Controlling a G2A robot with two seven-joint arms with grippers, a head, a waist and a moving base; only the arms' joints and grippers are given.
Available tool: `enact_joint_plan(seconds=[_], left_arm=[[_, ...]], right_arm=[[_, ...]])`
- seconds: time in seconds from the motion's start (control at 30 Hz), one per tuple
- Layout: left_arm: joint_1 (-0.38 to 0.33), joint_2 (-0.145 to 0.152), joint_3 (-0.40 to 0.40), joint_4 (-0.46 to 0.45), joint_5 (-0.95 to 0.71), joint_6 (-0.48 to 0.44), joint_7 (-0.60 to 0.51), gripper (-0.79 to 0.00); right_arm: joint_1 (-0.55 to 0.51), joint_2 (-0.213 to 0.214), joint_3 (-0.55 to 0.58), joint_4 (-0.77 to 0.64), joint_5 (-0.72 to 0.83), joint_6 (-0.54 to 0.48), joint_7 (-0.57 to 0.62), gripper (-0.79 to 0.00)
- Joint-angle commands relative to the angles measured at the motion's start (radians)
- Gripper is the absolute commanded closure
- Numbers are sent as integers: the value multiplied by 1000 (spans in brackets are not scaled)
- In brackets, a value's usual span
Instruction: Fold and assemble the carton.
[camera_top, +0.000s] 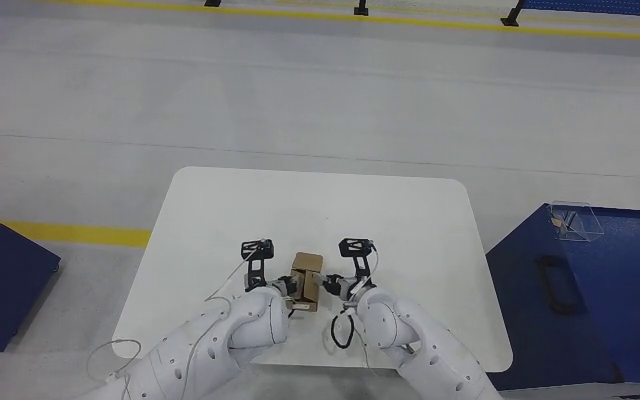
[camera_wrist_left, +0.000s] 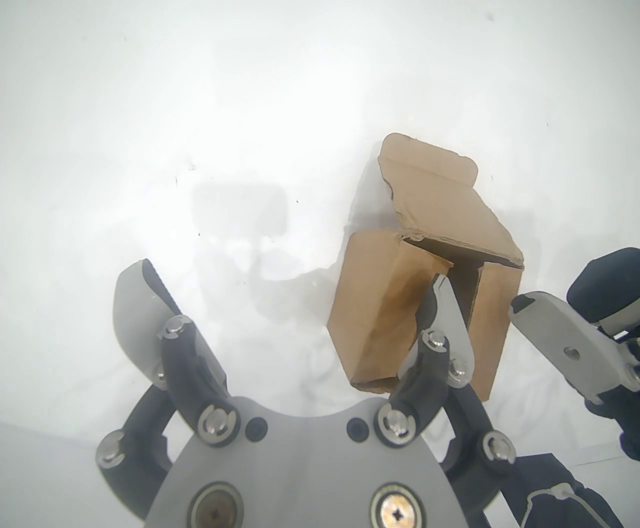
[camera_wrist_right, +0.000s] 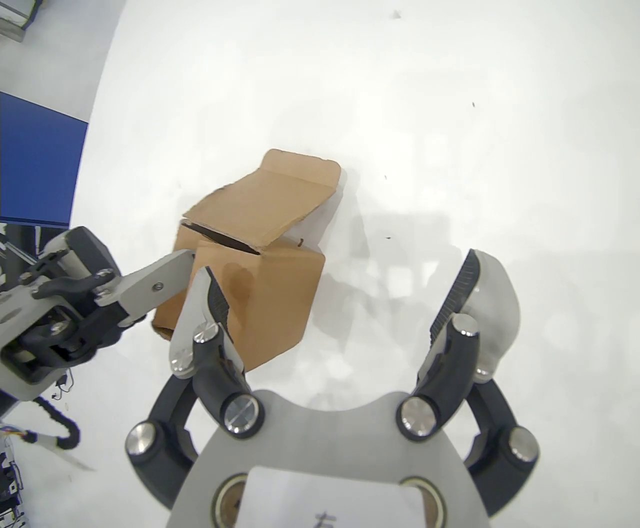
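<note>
Far left, on the floor and off the white rounded table (camera_top: 400, 200): a dark blue cabinet (camera_top: 20, 275).

Then the left gripper (camera_wrist_left: 292, 272): jaws spread wide, holding nothing. One finger (camera_wrist_left: 447, 315) lies against the open mouth of the small brown cardboard carton (camera_wrist_left: 385, 300); the other is well clear, over bare table.

The carton sits near the table's front edge, between the two arms.

Status, as judged: the body is squared up into a box. The long lid flap (camera_wrist_left: 430, 170) with its tuck tab stands raised, and that end is open. Left to do: fold the inner flaps, tuck the lid.

The right gripper (camera_wrist_right: 340, 265): also spread and empty, one finger just beside the carton's near corner; contact uncertain.

Obstruction: both grippers crowd the same end of the carton, fingers close together.

Far right: a second blue cabinet (camera_top: 560, 290) carrying a clear plastic box (camera_top: 575, 220), well apart.
</note>
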Motion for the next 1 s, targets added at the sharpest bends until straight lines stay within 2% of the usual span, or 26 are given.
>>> enact_joint_plan(seconds=[0.0,0.27,0.53,0.73,0.83,0.97], left_arm=[[19,-4,-23,-4,43,0,-26,-785],[84,-32,-98,-11,196,0,-142,-785],[129,-71,-155,-25,306,0,-227,-785],[204,-86,-236,-133,368,0,-216,-785],[272,-83,-308,-205,415,0,-207,-785],[358,-71,-386,-256,546,0,-267,-785]], right_arm=[[0,-2,-1,10,-10,-2,5,-785],[22,-21,-34,63,-47,13,16,-785],[27,-30,-17,75,-52,15,9,-785],[9,-27,36,44,-62,14,-26,-785],[-8,-23,74,17,-39,-3,-33,-785],[-24,-17,116,11,-44,-2,-14,-785]])
